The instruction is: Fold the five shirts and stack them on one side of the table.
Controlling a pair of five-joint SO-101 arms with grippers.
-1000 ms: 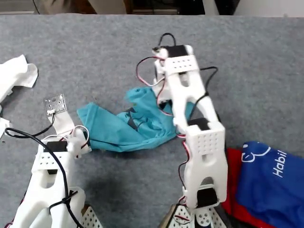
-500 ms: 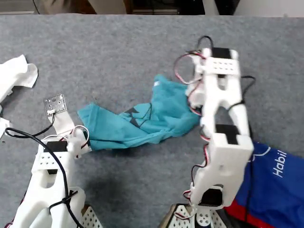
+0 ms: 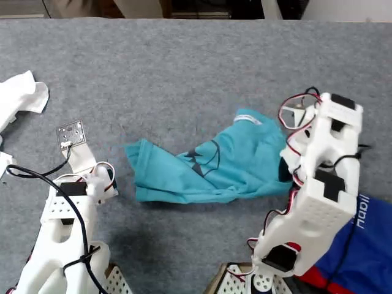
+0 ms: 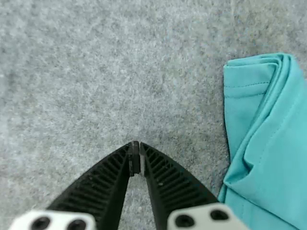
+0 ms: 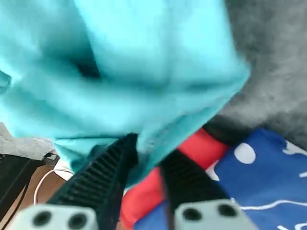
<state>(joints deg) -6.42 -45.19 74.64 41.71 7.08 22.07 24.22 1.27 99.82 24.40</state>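
The right arm (image 3: pixel 318 184) hides one end of the teal shirt (image 3: pixel 208 168), where the right claw (image 5: pixel 147 148) is opening at it. Blue shirt (image 3: pixel 361 245) over red shirt (image 5: pixel 201 148) is cut off at the near right edge, white shirt (image 3: pixel 18 98) at the left. Left claw (image 4: pixel 135 149), pressed together, sits beside the teal hem. Surface (image 3: pixel 184 67) stretches beyond to the far edge.

Light: was even and diffuse, from overhead; moderately bright in all three views. Shadows: fell soft and short on the grey table (image 3: pixel 184 61), darkest beneath the right arm (image 3: pixel 318 196) and along the near edge of the teal shirt (image 3: pixel 208 165). Glare: none; the white arm shells stayed within range. Left wrist view: table nap was crisp; the left gripper's (image 4: pixel 135 158) jaws softened toward the frame edge. Right wrist view: the teal shirt was smeared and out of focus against the lens, with one dark shadow pocket in its folds; the blue cloth (image 5: pixel 259 172) was likewise soft.
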